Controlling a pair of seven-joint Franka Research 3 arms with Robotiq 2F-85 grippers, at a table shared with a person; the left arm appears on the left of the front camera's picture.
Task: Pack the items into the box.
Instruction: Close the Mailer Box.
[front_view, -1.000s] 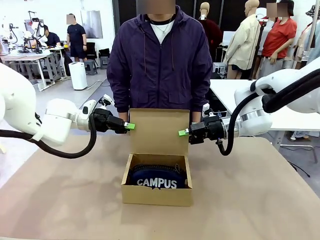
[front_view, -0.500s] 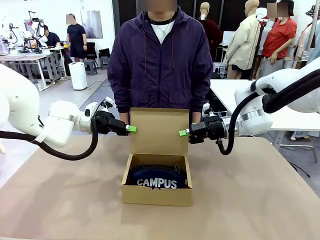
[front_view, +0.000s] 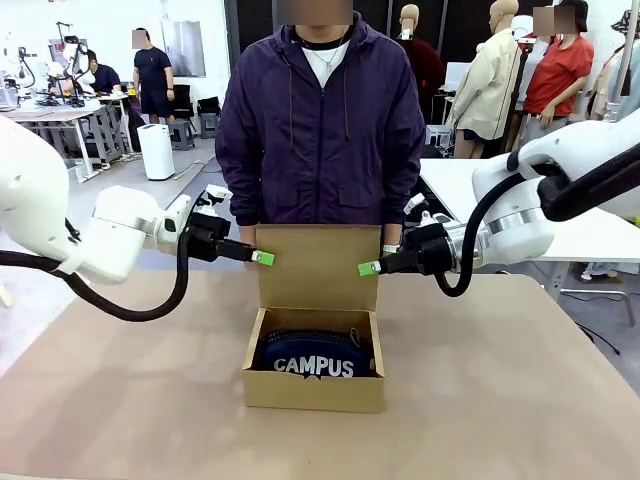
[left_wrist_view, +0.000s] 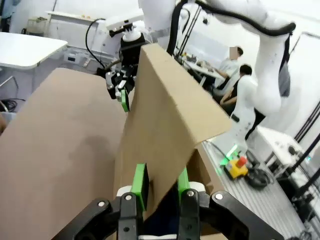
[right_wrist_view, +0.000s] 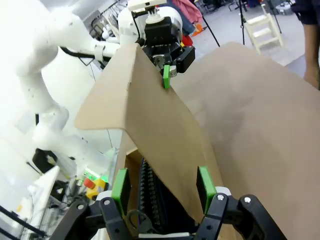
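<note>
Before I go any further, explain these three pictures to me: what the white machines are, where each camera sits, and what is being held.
The white machines are two robot arms at a brown table, with a person standing at the far side. Each arm ends in a black two-finger claw with green pads.

The wide picture comes from a fixed camera between the arms. The other two come from cameras on each wrist, looking along that claw's own fingers.

On the table stands an open cardboard box. Inside lies a navy pouch lettered CAMPUS. The box's lid stands upright.

The left gripper straddles one side edge of the lid, its pads close against the cardboard. The right gripper straddles the opposite edge with its pads wider, apart from the cardboard.
</note>
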